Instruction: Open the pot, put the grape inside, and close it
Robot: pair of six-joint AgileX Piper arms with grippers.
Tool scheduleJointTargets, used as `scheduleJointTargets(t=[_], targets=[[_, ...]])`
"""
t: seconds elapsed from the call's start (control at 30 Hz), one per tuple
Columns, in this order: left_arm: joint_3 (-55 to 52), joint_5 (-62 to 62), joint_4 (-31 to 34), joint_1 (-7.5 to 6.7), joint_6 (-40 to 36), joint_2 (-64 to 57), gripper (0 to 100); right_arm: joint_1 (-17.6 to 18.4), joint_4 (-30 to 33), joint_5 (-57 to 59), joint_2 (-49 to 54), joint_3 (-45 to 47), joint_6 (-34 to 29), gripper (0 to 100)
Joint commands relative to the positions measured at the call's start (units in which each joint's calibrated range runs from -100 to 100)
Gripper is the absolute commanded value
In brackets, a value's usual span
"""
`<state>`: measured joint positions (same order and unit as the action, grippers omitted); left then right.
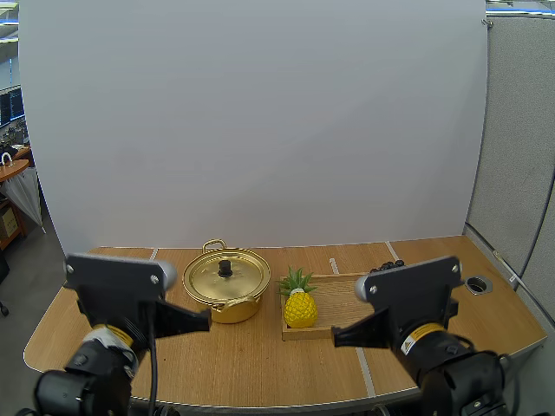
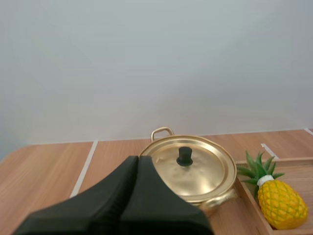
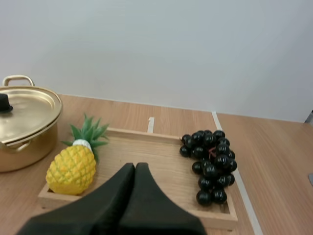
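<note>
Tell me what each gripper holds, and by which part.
Nothing. The left gripper is shut empty near the pot; the right gripper is shut empty near the tray, apart from the grapes.

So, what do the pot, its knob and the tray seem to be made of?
The pot looks like thin metal with a polished gold finish; its lid reflects the light like a mirror. The knob is matte black, probably plastic, though I cannot be sure. The tray is bare light wood, with visible grain.
</note>
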<state>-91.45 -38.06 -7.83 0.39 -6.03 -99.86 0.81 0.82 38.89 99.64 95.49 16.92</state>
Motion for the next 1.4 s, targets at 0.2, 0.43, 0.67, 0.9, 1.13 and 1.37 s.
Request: scheduleJointTargets(t=[0.2, 0.43, 0.67, 0.9, 1.13, 1.37], targets=[[15.98, -13.81, 10.03, 0.03, 1.56, -0.14, 0, -0.21, 3.47, 9.49, 0.36, -16.81, 0.04, 0], [21.88, -21.61, 8.4, 0.03, 2.4, -0.14, 0, -0.21, 3.47, 17.09, 0.36, -23.02, 0.04, 0], [24.39, -21.61, 4.56, 0.03, 4.04, 13.56, 0, -0.21, 3.36, 23.08, -7.79, -29.02, 0.04, 0], [32.16, -21.61, -3.58, 0.03, 9.84, 30.69, 0, -0.21, 3.36, 27.06, -19.44, -34.06, -0.15, 0], [39.45, -21.61, -12.57, 0.03, 19.04, 46.23, 0, -0.21, 1.96, 30.03, -32.11, -37.82, -0.23, 0], [41.77, -20.98, -13.43, 0.03, 19.04, 53.8, 11, -0.21, 1.99, 32.1, -39.4, -39.51, -0.23, 0]])
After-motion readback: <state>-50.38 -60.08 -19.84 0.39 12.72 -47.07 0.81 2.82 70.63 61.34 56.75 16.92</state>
